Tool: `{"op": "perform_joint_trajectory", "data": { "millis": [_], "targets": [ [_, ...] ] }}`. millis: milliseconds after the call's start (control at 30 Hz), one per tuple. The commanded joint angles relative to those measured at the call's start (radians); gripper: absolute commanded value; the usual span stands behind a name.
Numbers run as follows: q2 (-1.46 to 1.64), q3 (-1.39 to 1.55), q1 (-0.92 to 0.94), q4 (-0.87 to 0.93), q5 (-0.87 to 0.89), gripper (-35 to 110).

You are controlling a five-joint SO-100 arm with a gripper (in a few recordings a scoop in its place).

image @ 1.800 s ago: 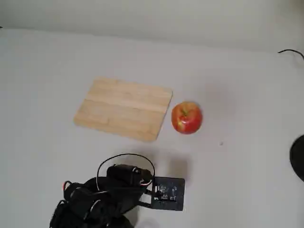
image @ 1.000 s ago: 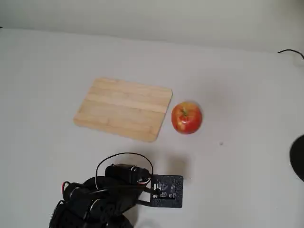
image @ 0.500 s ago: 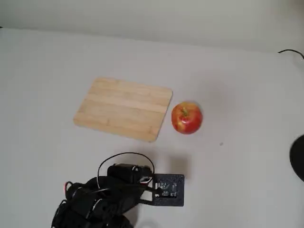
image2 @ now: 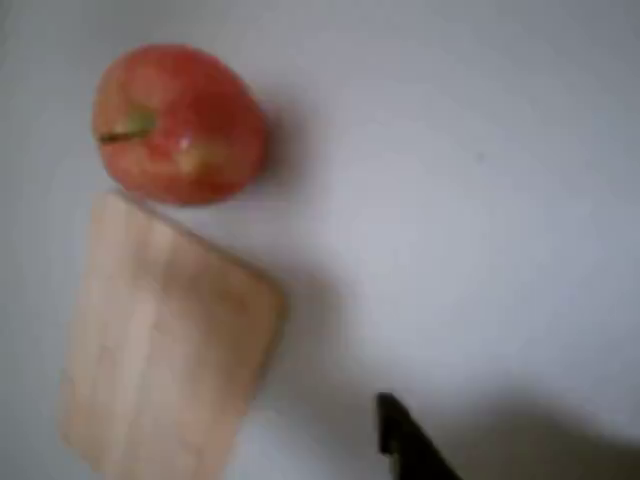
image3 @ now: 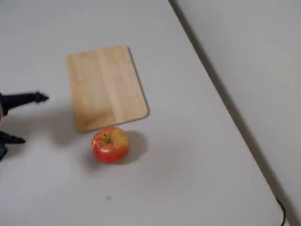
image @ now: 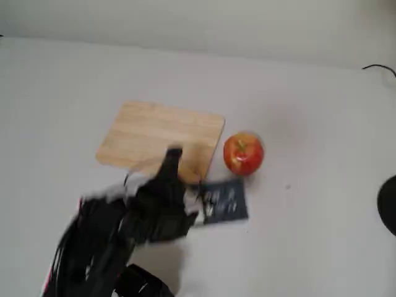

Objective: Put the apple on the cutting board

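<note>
in a fixed view from above, the apple point(image: 243, 153) sits on the white table point(image: 309, 111), just beside the right edge of the cutting board point(image: 148, 133), with a thin gap between them as far as the picture shows. the black arm point(image: 105, 235) reaches up from the bottom left, blurred, and its tip lies over the board's lower edge. a dark plate with pale markings point(image: 224, 201) hangs on the arm's right side, below the apple. the gripper point(image: 173, 162) is smeared here, so its fingers cannot be told apart.

in the wrist view, the apple point(image2: 178, 122) is at the top left with its stem pointing left, and the board point(image2: 165, 350) lies right below it, one rounded corner near the fruit. a single dark finger point(image2: 405, 440) pokes up from the bottom edge over bare table point(image2: 480, 180), well apart from both.

in another fixed view, the board point(image3: 106, 84) lies upright in the picture with the apple point(image3: 110, 144) just below its lower edge, on the table point(image3: 188, 155). at the left edge two dark fingertips point(image3: 40, 97) show, one above the other with clear table between them: the gripper point(image3: 28, 117) is spread wide and holds nothing.
</note>
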Motion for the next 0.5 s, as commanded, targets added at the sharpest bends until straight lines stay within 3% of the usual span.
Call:
{"op": "perform_joint_trajectory", "data": {
  "millis": [0,467],
  "targets": [
    [-0.382,-0.382,-0.003,0.058,0.023,67],
    [-1.641,-1.809,0.083,0.549,0.051,70]
  ]
}}
